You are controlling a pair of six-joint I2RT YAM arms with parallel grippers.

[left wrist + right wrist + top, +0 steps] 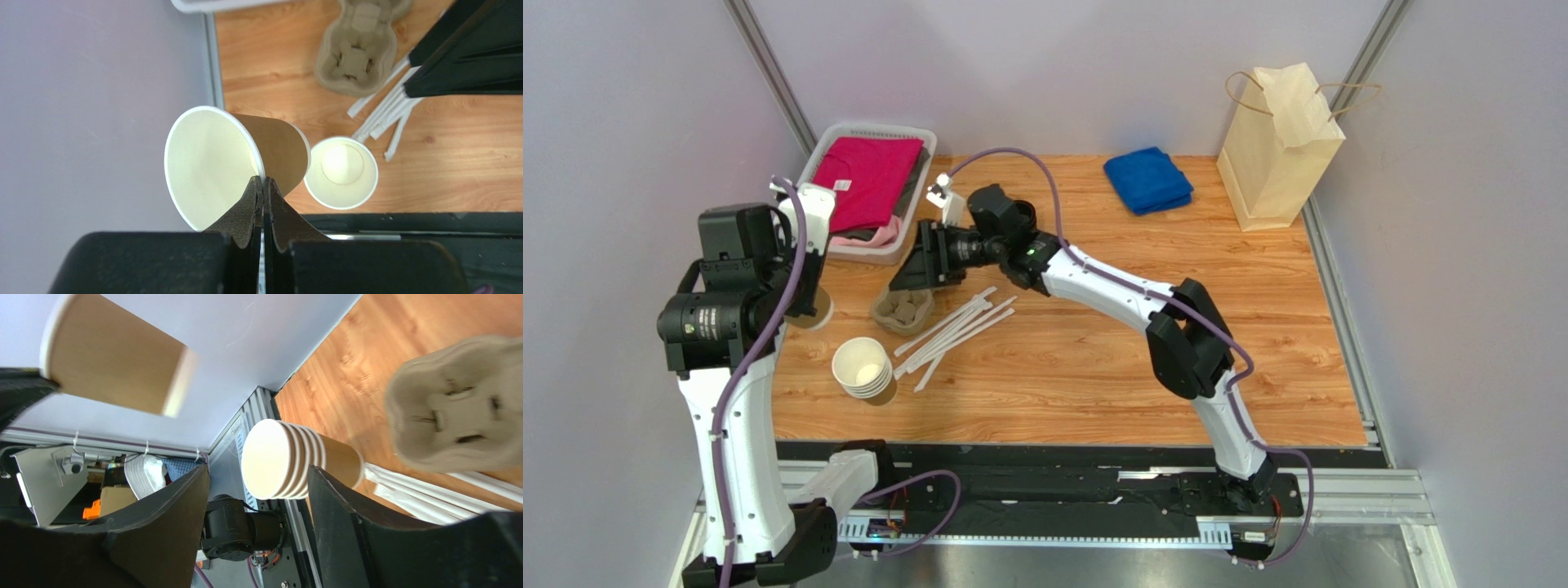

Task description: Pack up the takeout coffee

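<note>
Paper cup: tan outside, white inside, mouth uncovered; the paper cup (209,165) is at the left edge of the surface (1075,368), tipped on its side with its mouth turned to the left wall.
Left gripper: the left gripper (263,184) has its jaws pinched tight on the cup's rim, one finger inside the wall and one outside.
Right gripper: the right gripper (934,257) is over the middle-left of the surface, beside the cup carrier, with its jaws wide and nothing between them.
Cup carrier: a grey pulp cup carrier (906,309) lies just right of the held cup.
Cup stack: a stack of cups (864,368) lies nearer than the carrier, close to the near edge.
Straws: wrapped white straws (952,331) are scattered right of the carrier and the stack.
Basket: a white basket (873,128) in the far left corner holds a pink cloth (867,178).
Far side: a blue cloth (1147,179) lies folded in the middle, and a paper bag (1277,147) stands upright in the far right corner.
Writing: a small white tag on the pink cloth is too small to read; the cups and the bag show plain faces.
</note>
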